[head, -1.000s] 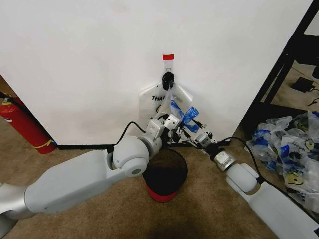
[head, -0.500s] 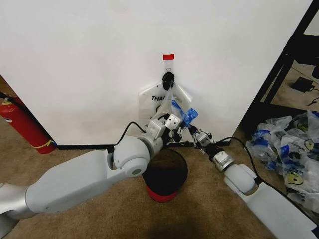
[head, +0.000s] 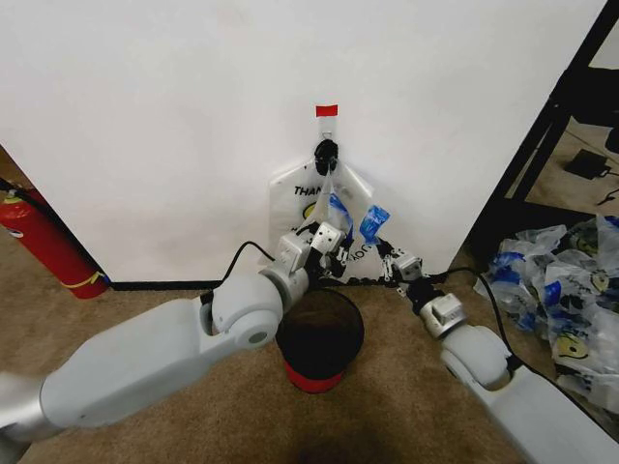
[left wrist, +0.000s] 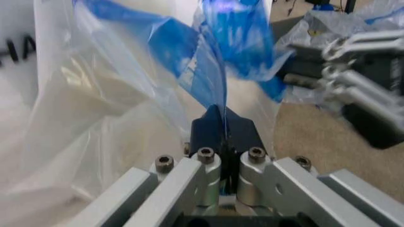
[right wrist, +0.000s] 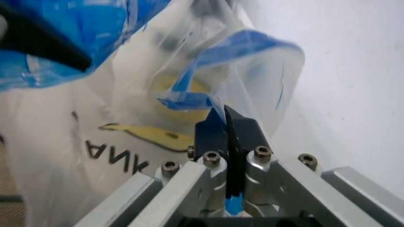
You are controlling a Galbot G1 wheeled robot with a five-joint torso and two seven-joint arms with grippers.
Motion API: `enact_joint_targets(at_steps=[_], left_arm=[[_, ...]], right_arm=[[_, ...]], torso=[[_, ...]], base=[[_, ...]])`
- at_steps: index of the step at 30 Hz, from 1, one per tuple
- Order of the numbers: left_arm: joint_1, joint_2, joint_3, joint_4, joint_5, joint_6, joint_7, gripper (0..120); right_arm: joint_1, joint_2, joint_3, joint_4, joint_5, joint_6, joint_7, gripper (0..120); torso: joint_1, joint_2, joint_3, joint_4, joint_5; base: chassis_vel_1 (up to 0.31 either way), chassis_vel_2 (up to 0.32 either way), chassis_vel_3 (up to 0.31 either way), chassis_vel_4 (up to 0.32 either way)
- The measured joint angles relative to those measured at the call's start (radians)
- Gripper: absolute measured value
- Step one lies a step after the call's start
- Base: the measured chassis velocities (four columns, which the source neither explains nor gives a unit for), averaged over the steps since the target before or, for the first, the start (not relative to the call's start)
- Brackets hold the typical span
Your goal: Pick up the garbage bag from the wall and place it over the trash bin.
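Observation:
The garbage bag (head: 302,198) hangs from a black hook (head: 326,152) under red tape on the white wall (head: 174,116). My left gripper (head: 334,244) is shut on one blue handle (left wrist: 218,71) of the bag, just above the trash bin (head: 320,336). My right gripper (head: 385,253) is shut on the other blue handle (head: 373,220), a little to the right of the left one. In the right wrist view the shut fingers (right wrist: 215,132) pinch the blue trim, with the yellow smiley print (right wrist: 183,92) behind. The dark round bin with a red base stands open below both grippers.
A red fire extinguisher (head: 46,246) stands against the wall at the far left. A black shelf frame (head: 546,135) rises on the right, with a pile of identical bags (head: 566,285) on the floor beside it. A black baseboard (head: 160,285) runs along the carpet.
My right gripper has shifted to the right with its handle, widening the gap between the two blue handles. The left arm has drawn back slightly, still holding its handle.

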Motion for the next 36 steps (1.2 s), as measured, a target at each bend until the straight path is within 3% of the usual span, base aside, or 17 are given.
enact_joint_targets(at_steps=[6, 21, 36], left_arm=[[0.069, 0.031, -0.015, -0.043, 0.026, -0.002, 0.002, 0], [0.125, 0.064, -0.122, -0.157, 0.038, -0.020, 0.002, 0], [0.231, 0.107, -0.371, -0.296, -0.035, -0.011, -0.027, 0]], right_arm=[[-0.112, -0.014, 0.029, 0.054, -0.021, 0.019, -0.002, 0], [-0.112, -0.010, 0.065, 0.171, 0.052, -0.010, 0.067, 0], [-0.016, -0.021, 0.084, 0.375, 0.356, -0.151, 0.188, 0]], torso=[[0.000, 0.000, 0.000, -0.0002, 0.0002], [0.000, 0.000, 0.000, 0.0000, 0.0000], [0.000, 0.000, 0.000, 0.0000, -0.0001]], base=[[0.000, 0.000, 0.000, 0.000], [0.000, 0.000, 0.000, 0.000], [0.000, 0.000, 0.000, 0.000]])
